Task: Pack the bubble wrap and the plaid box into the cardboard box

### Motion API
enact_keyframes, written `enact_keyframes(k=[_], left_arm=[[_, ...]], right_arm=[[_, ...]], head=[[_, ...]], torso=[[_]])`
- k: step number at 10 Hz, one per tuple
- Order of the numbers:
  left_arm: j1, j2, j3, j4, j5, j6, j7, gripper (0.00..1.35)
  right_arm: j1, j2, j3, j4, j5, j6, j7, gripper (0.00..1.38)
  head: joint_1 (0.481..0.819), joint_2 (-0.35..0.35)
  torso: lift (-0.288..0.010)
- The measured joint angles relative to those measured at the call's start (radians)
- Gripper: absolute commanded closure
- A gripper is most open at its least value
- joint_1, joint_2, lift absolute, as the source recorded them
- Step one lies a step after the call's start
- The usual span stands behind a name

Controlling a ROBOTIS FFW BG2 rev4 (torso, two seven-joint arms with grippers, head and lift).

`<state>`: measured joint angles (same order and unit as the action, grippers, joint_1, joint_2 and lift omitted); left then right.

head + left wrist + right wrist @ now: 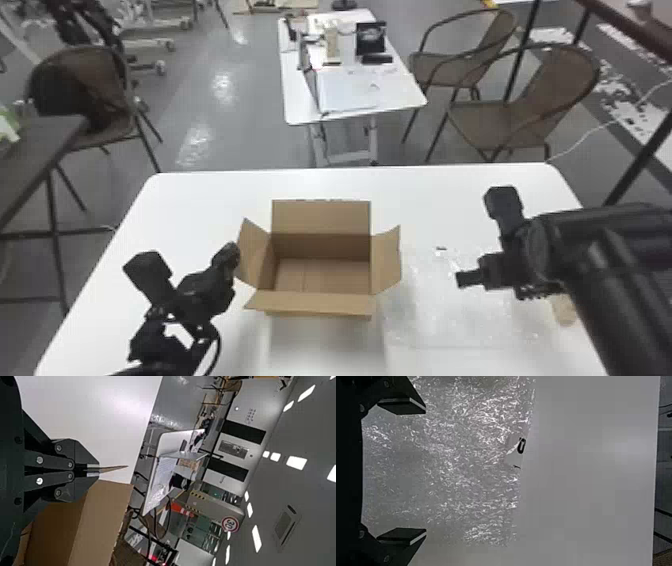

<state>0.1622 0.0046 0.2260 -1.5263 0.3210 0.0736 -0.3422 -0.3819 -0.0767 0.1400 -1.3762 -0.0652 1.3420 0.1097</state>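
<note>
The open cardboard box [320, 303] stands mid-table, flaps spread, with bare cardboard visible inside. At its left flap is my left gripper [232, 256]; in the left wrist view the left gripper [93, 470] is shut on that flap [113, 469], seen edge-on. Clear bubble wrap [450, 315] lies flat to the right of the box. My right gripper [467, 279] is over the sheet. In the right wrist view the right gripper [415, 471] stands open above the bubble wrap [455, 459], fingers wide apart. A beige thing [564, 310], half hidden by the right arm, cannot be identified.
The white table [200, 200] has its far edge beyond the box. A small dark mark [441, 248] shows at the sheet's far side. Behind stand another white table [350, 95] and chairs [520, 115]; a dark table [40, 145] is at far left.
</note>
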Motion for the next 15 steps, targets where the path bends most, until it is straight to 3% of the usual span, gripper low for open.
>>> enact_keyframes(k=[5,10,11,12,14,15], left_arm=[[-0.005,0.0,-0.008,0.0,-0.016,-0.002,0.001,1.2],[-0.011,0.0,-0.016,0.002,-0.023,-0.005,0.003,1.2],[-0.013,0.0,-0.017,0.003,-0.025,-0.004,0.003,1.2],[-0.015,0.0,-0.017,0.003,-0.026,-0.003,0.003,1.2],[-0.015,0.0,-0.018,0.003,-0.027,-0.003,0.003,1.2],[-0.015,0.0,-0.018,0.003,-0.027,-0.004,0.003,1.2]], right_arm=[[-0.151,0.004,0.098,0.31,0.017,-0.025,0.069,0.2],[-0.242,0.026,0.125,0.545,0.145,-0.112,0.246,0.21],[-0.25,0.029,0.125,0.582,0.154,-0.14,0.264,0.3],[-0.257,0.031,0.125,0.611,0.158,-0.164,0.28,0.55],[-0.262,0.034,0.125,0.652,0.163,-0.198,0.302,0.67],[-0.263,0.034,0.123,0.666,0.161,-0.217,0.319,0.82]], head=[[0.695,0.096],[0.695,0.091],[0.695,0.09],[0.695,0.091],[0.695,0.095],[0.695,0.099]], torso=[[0.0],[0.0],[0.0],[0.0],[0.0],[0.0]])
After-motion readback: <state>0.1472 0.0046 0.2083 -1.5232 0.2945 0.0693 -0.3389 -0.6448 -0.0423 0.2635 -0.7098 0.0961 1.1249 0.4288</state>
